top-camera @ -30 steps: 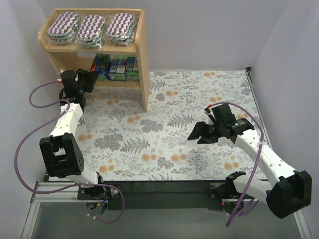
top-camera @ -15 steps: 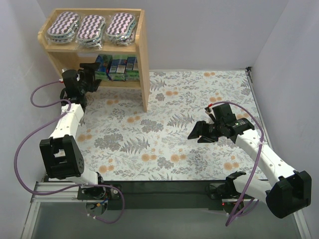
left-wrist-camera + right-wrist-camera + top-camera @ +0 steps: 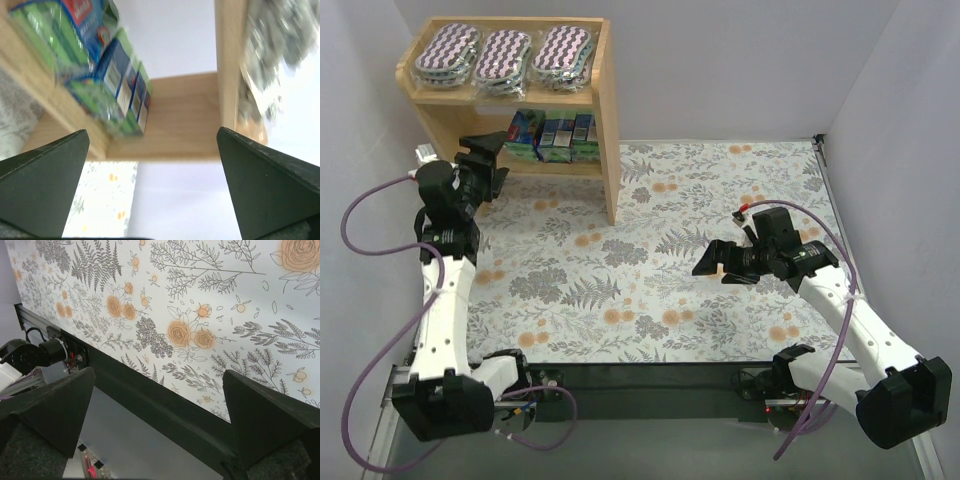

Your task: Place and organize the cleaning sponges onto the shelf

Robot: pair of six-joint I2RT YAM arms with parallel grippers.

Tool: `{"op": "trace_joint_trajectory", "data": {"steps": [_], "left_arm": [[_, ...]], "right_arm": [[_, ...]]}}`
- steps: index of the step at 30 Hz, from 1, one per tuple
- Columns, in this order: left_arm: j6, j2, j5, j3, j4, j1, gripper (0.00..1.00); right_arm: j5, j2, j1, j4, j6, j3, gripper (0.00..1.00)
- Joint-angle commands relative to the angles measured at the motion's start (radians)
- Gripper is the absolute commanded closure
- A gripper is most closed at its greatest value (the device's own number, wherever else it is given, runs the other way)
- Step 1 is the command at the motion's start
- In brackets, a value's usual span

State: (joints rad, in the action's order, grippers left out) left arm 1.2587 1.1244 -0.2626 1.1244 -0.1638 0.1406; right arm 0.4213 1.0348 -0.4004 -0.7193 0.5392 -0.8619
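Note:
The wooden shelf stands at the far left. Three purple-and-white zigzag sponges lie side by side on its top tier. Three blue-and-green sponge packs stand in a row on the lower tier, and all three of them show in the left wrist view as packs. My left gripper hangs open in front of the left end of the lower tier, apart from the packs, with nothing between its fingers. My right gripper is open and empty over the floral cloth at the right.
A floral cloth covers the table. The right wrist view looks down past the cloth to the black front rail. White walls close in the left, back and right sides. The shelf's right side panel reaches down to the cloth.
My left gripper opened, let go of the leftmost blue-and-green pack on the lower tier, and drew back to the left. My right gripper opened wider in place.

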Motion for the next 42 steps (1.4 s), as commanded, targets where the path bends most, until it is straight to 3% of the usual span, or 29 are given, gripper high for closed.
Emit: {"op": "trace_joint_trajectory", "data": {"steps": [1, 8, 14, 24, 34, 42], "left_arm": [[-0.100, -0.122, 0.031, -0.052, -0.207, -0.004, 0.04], [-0.205, -0.311, 0.086, -0.114, -0.514, -0.026, 0.03], [-0.308, -0.414, 0.011, -0.041, -0.628, -0.024, 0.02], [-0.490, -0.503, -0.179, 0.161, -0.666, -0.026, 0.02], [-0.610, -0.545, -0.056, 0.383, -0.695, -0.026, 0.02], [-0.644, -0.540, -0.006, 0.428, -0.730, -0.026, 0.02]], "right_arm": [[0.028, -0.030, 0.005, 0.047, -0.050, -0.029, 0.04], [0.039, -0.039, 0.005, 0.049, -0.081, -0.043, 0.01], [0.007, -0.097, 0.003, 0.050, -0.068, -0.045, 0.01], [-0.081, -0.372, 0.005, 0.054, 0.037, 0.073, 0.01], [-0.098, -0.495, 0.005, 0.047, 0.062, 0.113, 0.01], [-0.110, -0.501, 0.005, 0.050, 0.074, 0.118, 0.01]]}}
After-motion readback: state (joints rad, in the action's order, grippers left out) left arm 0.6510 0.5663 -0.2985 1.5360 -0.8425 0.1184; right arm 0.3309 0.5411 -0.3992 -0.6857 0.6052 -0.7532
